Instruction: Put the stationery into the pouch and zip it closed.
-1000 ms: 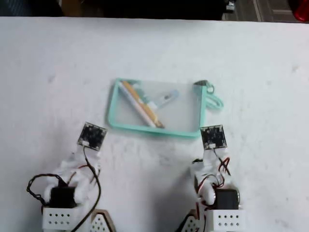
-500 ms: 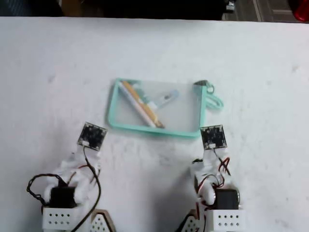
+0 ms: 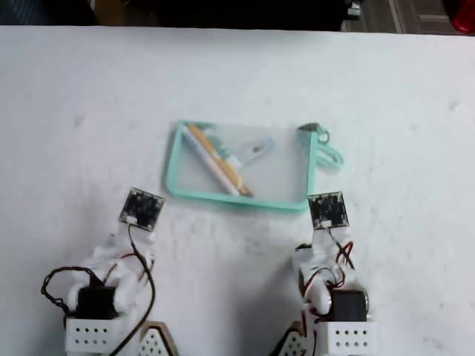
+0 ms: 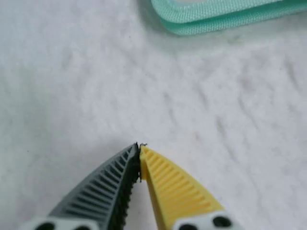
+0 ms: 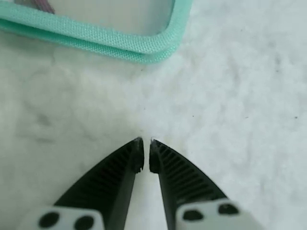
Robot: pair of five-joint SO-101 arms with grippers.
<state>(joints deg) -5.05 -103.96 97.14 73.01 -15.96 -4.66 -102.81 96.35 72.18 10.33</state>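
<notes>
Fingers (image 4: 168, 187) pressed together, left gripper (image 4: 139, 146) and right gripper (image 5: 146, 142); both unmoved, pouch (image 3: 237, 199) too.

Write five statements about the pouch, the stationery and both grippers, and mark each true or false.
1. The stationery lies inside the pouch. True.
2. The left gripper grips a pen. False: it is shut on nothing, over the bare table.
3. The right gripper is shut, near a corner of the pouch. True.
4. The pouch stands upright. False: it lies flat on the table.
5. The strap is at the pouch's end on the left arm's side. False: it is on the right arm's side.
</notes>
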